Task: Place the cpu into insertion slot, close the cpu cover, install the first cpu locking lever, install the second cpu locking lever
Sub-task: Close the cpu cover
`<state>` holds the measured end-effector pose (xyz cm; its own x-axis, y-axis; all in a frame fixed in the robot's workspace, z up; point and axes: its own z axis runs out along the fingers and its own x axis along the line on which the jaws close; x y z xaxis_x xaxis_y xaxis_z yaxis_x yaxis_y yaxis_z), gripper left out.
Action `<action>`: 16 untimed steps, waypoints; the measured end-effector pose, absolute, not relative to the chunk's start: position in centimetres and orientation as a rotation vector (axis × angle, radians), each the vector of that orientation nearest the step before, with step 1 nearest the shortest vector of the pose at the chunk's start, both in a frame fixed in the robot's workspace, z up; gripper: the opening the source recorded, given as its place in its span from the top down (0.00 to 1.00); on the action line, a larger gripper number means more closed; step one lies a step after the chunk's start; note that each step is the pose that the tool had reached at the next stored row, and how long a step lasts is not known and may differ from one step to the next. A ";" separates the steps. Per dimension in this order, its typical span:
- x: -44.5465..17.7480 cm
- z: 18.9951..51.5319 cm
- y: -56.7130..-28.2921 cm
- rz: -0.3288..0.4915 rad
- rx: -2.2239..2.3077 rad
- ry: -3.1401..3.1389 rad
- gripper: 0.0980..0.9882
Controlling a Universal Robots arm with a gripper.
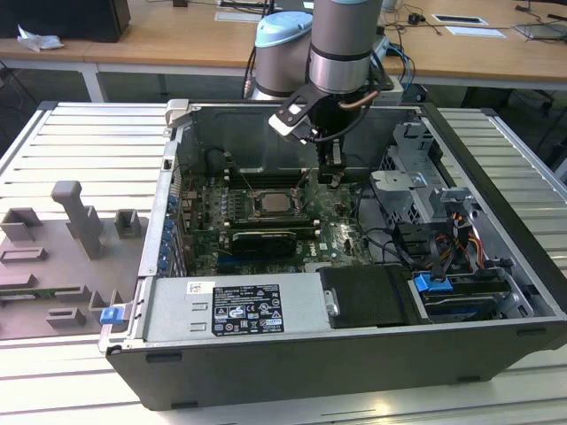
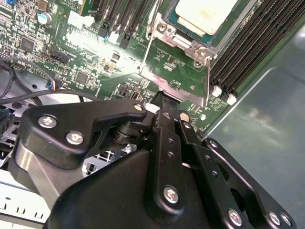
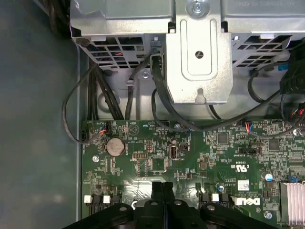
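One closed hand (image 2: 162, 98) near the cpu (image 2: 206, 13)

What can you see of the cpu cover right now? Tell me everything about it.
In the second wrist view, the cpu cover is a thin, shiny, silvery metal frame with a square window, and green board shows through it. It stands open, tilted up from its hinged end at the insertion slot, where the pale-topped cpu lies uncovered. The end effector, fingers together, sits right at the cover's free edge. Whether it touches the cover cannot be told.
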<state>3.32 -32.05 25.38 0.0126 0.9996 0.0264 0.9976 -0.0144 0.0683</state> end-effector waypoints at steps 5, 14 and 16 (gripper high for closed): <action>3.0 25.4 -32.0 0.104 2.214 2.184 0.99; 2.6 25.4 -32.0 0.104 2.214 2.184 0.99; 2.6 25.4 -32.0 0.104 2.214 2.184 0.99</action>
<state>2.55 -32.05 25.37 0.0125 0.9996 0.0265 0.9976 -0.0143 0.0683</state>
